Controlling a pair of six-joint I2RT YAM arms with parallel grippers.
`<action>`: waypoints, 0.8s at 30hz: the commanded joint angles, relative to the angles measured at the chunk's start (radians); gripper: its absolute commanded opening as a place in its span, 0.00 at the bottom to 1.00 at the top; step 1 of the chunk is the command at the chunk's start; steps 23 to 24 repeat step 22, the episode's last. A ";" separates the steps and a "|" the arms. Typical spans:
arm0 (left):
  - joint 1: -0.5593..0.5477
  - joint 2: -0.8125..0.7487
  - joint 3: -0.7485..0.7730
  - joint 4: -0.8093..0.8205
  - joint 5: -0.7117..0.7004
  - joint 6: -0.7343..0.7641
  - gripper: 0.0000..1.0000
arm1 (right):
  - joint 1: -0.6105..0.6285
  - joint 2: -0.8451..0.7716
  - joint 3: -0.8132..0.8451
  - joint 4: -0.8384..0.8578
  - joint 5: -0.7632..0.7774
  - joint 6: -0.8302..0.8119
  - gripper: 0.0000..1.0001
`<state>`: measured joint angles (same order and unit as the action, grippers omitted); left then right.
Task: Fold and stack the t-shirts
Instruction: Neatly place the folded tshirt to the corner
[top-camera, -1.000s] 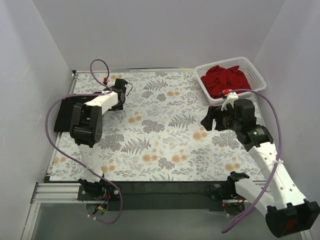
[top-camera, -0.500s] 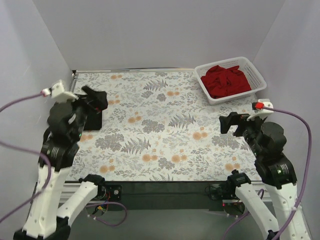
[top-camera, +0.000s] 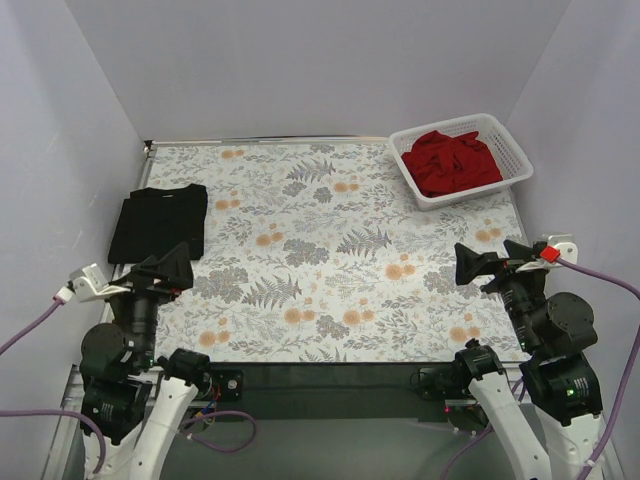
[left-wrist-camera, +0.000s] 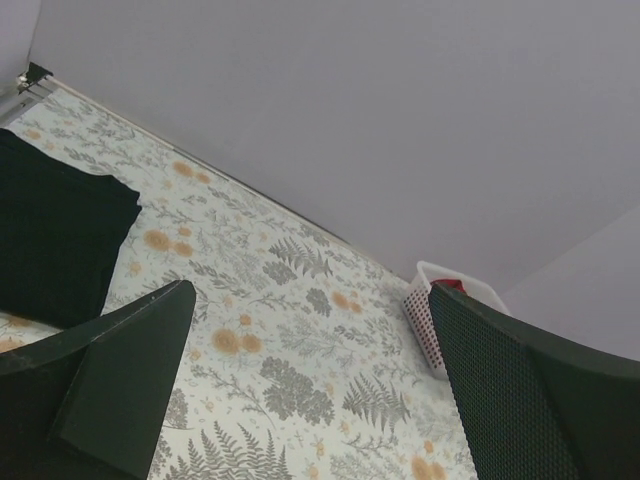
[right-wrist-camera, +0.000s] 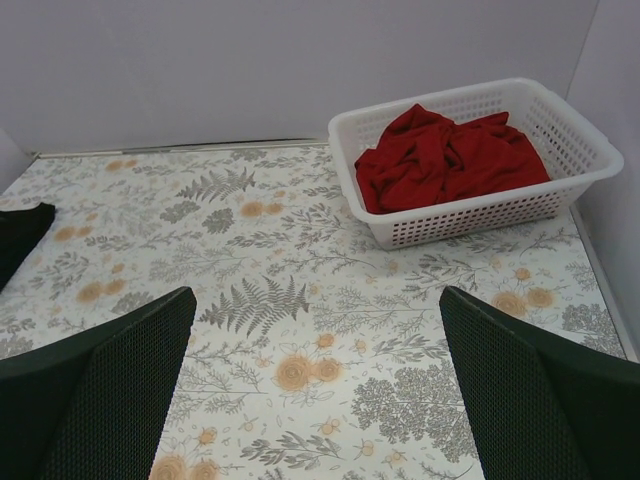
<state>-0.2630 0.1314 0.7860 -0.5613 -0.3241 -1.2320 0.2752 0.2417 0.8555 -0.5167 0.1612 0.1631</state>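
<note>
The black t-shirt (top-camera: 158, 222) lies folded flat at the table's left edge; it also shows in the left wrist view (left-wrist-camera: 50, 240) and at the left edge of the right wrist view (right-wrist-camera: 20, 235). The red t-shirt (top-camera: 452, 160) lies crumpled in the white basket (top-camera: 512, 148) at the far right, and is clear in the right wrist view (right-wrist-camera: 450, 160). My left gripper (top-camera: 165, 270) is open and empty, raised near the front left, just in front of the black shirt. My right gripper (top-camera: 487, 258) is open and empty, raised at the front right, well short of the basket.
The table carries a floral fern-print cloth (top-camera: 330, 250). White walls close in the back and both sides. The basket (right-wrist-camera: 480, 222) stands in the far right corner against the wall. Purple cables hang by both arm bases.
Both arms have moved outward and risen. The left gripper has come off the black shirt, which now lies fully uncovered.
</note>
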 joint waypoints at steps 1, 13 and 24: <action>0.005 -0.048 -0.031 0.049 -0.059 -0.032 0.98 | -0.004 0.005 0.001 0.073 -0.038 -0.027 0.98; 0.005 -0.118 -0.137 0.132 -0.101 -0.026 0.98 | -0.004 0.018 -0.024 0.107 -0.091 -0.048 0.98; 0.007 -0.128 -0.182 0.133 -0.082 -0.026 0.98 | -0.004 0.045 -0.039 0.135 -0.155 -0.045 0.98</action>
